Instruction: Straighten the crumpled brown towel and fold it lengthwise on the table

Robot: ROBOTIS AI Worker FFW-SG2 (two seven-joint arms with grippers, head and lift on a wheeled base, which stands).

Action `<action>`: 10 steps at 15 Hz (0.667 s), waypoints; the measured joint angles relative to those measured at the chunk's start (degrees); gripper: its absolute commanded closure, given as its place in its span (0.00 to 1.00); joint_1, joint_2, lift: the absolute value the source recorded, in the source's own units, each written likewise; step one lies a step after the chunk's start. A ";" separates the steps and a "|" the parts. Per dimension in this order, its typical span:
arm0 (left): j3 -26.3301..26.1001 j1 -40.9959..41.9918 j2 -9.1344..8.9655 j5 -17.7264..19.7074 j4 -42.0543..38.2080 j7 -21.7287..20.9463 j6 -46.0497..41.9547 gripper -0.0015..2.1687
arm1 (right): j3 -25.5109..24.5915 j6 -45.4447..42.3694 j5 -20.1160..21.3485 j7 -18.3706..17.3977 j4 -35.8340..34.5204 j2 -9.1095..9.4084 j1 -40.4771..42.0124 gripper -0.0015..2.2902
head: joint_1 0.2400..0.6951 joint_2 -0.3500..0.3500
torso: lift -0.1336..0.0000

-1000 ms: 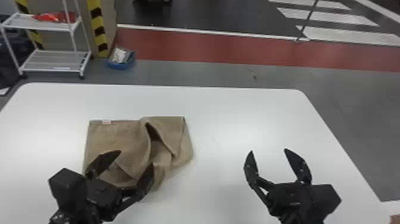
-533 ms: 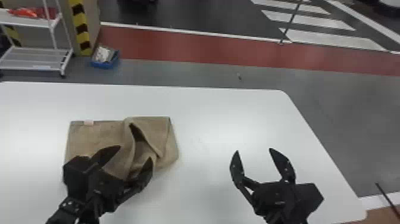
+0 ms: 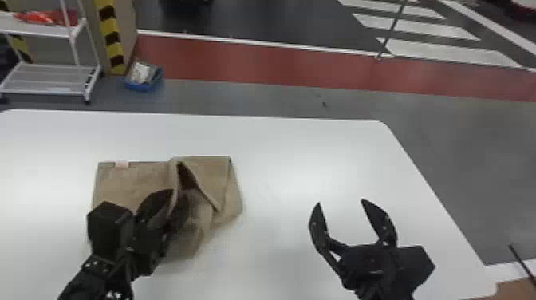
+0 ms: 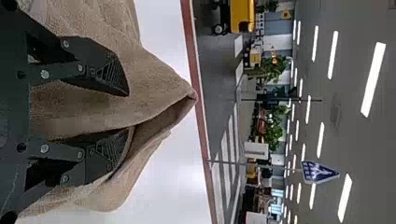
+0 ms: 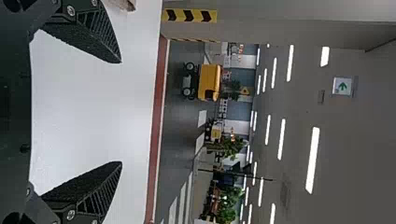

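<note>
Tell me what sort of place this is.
Likely a large indoor hall with marked vehicle lanes, perhaps a garage or an industrial test floor. The signs are the crosswalk-style white stripes, the yellow vehicle and the rows of ceiling lights.

Overhead strip lights (image 4: 373, 79) glow bright white, and soft pale glare spreads across the table (image 3: 315, 159).

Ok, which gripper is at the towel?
The left gripper, at the raised fold of the towel; the right gripper hangs open over the table, away from it.
</note>
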 measured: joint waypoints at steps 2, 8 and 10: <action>0.46 0.19 0.10 -0.04 -0.59 -0.03 -0.21 0.88 | 0.07 -0.02 0.03 0.01 0.13 0.00 -0.06 0.05 | 1.00 0.22 | 0.10; 6.20 3.81 1.21 5.11 -16.65 -5.60 9.94 0.88 | 0.69 0.09 0.67 0.50 1.15 0.00 -0.72 0.05 | 1.00 0.27 | 0.10; 9.02 5.07 1.55 7.79 -23.40 -6.97 16.02 0.88 | 2.22 0.18 2.38 1.38 2.33 0.00 -1.77 0.05 | 1.00 0.34 | 0.10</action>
